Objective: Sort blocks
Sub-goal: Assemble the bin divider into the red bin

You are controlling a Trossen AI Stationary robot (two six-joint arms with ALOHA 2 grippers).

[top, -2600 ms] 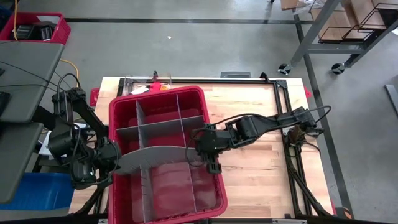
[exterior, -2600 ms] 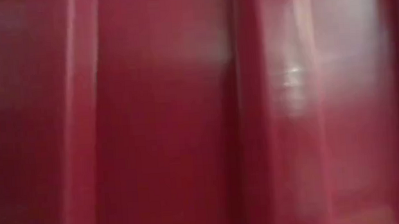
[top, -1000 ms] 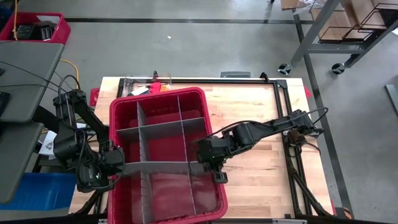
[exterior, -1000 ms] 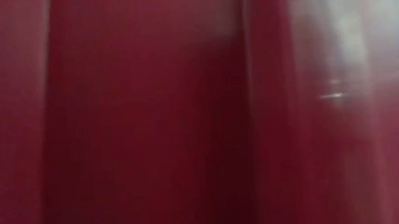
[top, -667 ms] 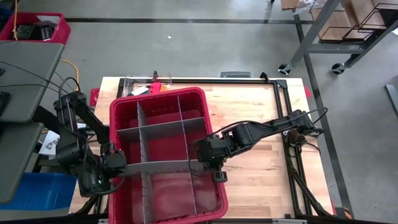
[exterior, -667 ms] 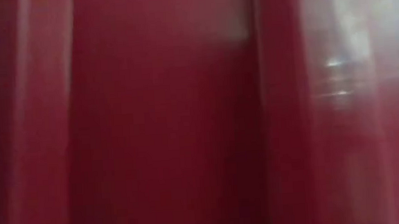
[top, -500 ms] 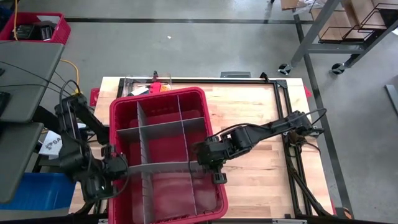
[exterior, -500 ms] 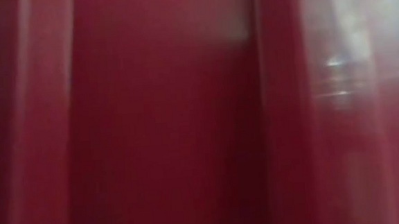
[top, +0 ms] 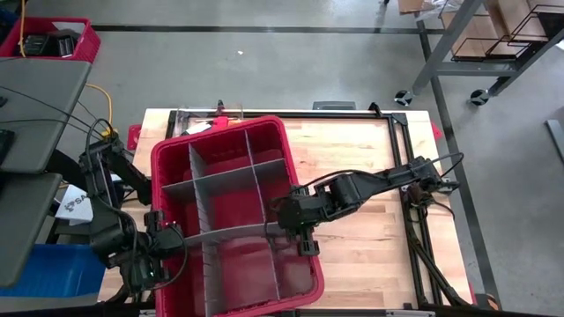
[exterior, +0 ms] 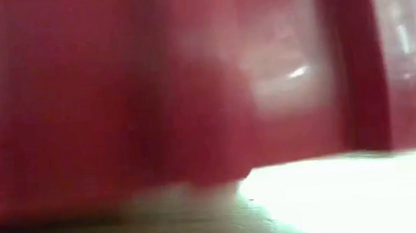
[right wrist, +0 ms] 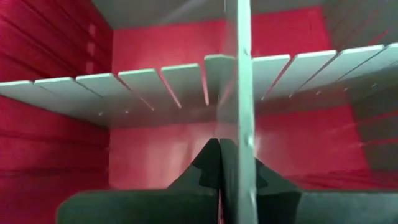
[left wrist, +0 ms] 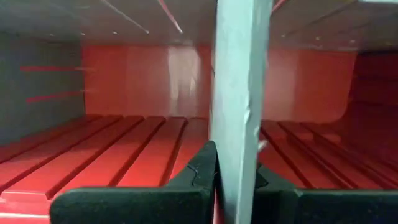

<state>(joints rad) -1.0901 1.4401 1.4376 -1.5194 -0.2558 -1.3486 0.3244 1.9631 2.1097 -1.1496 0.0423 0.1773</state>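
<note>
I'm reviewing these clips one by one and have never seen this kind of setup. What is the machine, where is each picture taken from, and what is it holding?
It is a robot with two dark arms at a wooden table, each ending in a two-finger gripper. The high view looks straight down. A large red bin with grey dividers stands on the table. The left gripper and right gripper each pinch one end of a grey divider sheet lying across the bin. The wrist views look past each arm's own fingers: the sheet stands edge-on, clamped between them, in the left wrist view and the right wrist view, with the bin's red floor beyond. The low view, at table height, is filled by the bin's red wall. No toy blocks are visible inside the bin.
</note>
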